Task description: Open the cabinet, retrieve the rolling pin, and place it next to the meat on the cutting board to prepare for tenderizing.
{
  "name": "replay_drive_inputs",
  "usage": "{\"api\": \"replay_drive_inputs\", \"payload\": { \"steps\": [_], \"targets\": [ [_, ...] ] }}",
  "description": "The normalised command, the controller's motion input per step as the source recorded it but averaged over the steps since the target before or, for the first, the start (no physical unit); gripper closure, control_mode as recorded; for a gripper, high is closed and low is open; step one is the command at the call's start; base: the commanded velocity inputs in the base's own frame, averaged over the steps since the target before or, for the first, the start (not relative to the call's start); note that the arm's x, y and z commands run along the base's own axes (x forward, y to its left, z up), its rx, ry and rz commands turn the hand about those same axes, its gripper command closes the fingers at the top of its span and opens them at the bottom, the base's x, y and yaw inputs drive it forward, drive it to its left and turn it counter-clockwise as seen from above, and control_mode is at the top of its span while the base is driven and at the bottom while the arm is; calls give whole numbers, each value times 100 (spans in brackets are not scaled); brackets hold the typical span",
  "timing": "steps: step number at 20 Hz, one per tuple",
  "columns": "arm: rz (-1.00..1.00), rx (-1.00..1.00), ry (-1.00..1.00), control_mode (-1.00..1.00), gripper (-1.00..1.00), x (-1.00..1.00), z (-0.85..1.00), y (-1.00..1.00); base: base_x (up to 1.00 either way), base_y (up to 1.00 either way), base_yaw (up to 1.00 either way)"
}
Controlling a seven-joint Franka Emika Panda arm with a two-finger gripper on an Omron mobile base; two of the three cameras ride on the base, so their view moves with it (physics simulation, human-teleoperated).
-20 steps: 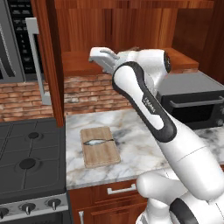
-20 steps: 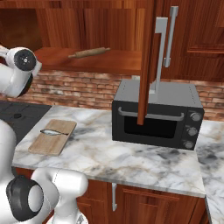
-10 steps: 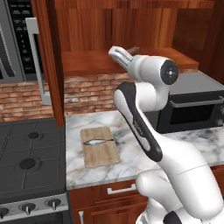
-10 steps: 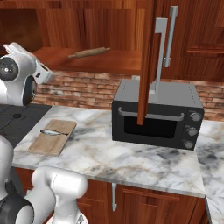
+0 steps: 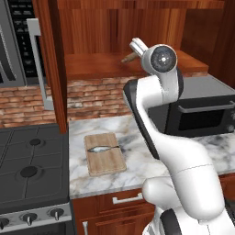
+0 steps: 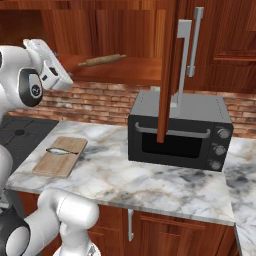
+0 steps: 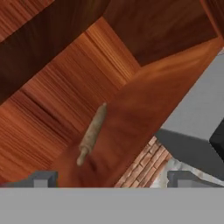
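The reddish-brown wood cabinet [image 6: 167, 70] is found open. The slender light-brown wooden rolling pin [image 7: 92, 133], centre frame, lies on its shelf ungrasped. The two-finger gripper [image 7: 111, 179] is spread wide, empty. Retrieval and placement remain.

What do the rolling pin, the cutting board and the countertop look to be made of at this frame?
Rolling pin: apparently wood, light brown and matte, on the cabinet shelf. Cutting board: looks like pale wood, with faint grain lines and a dull finish. Countertop: seemingly polished marble or a stone imitation, white with grey veining; the rendering leaves that open.
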Motion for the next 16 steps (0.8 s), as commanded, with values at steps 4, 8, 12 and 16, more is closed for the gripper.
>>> {"api": "replay_drive_inputs", "payload": {
  "steps": [4, 8, 12, 16],
  "targets": [
    [-9, -1, 5, -100, -100, 7, 0, -14, 0, 0, 0],
    [0, -1, 3, -100, -100, 4, -1, -1, 0, 0, 0],
    [1, 0, 3, -100, -100, 21, -1, 0, 0, 0, 0],
    [5, 0, 4, -100, -100, 41, 0, 0, 0, 0, 0]
  ]
}}
